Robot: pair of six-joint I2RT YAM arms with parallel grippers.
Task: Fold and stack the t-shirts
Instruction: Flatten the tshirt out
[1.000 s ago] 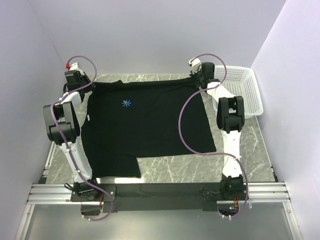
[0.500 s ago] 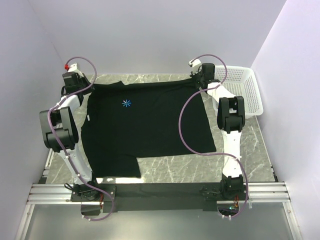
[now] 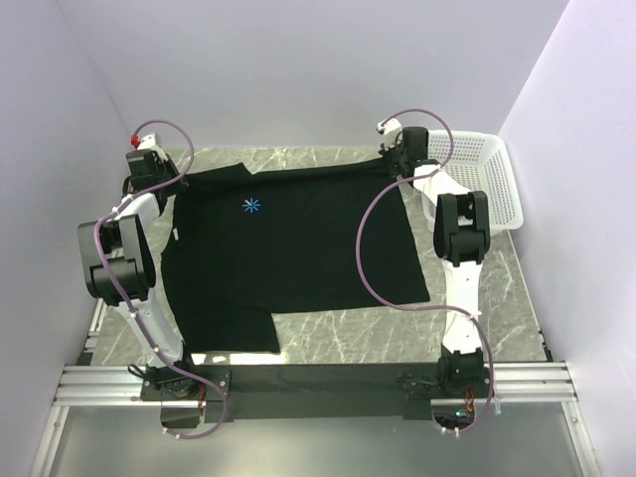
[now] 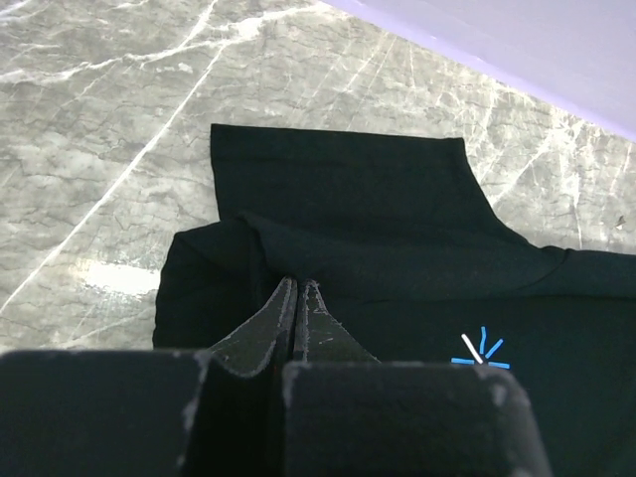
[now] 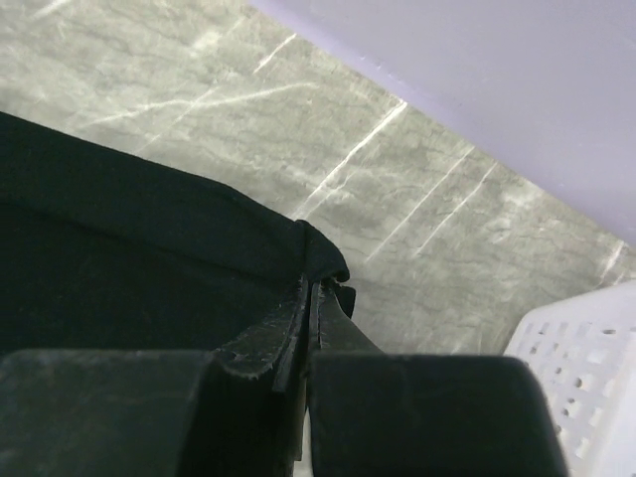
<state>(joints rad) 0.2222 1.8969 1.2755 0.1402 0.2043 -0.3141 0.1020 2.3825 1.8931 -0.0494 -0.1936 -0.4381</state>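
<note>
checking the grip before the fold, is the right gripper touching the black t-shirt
Touching. The right wrist view shows the right gripper shut on the black t-shirt at its corner.

Grey marble table (image 3: 343, 343) with white veins. Black t-shirt (image 3: 298, 253) lies spread over most of it, front up, with a blue starburst logo (image 3: 251, 206) toward the far left. Its near-left part reaches closer to the near edge. White perforated basket (image 3: 494, 191) sits at the far right corner, apart from the t-shirt.
</note>
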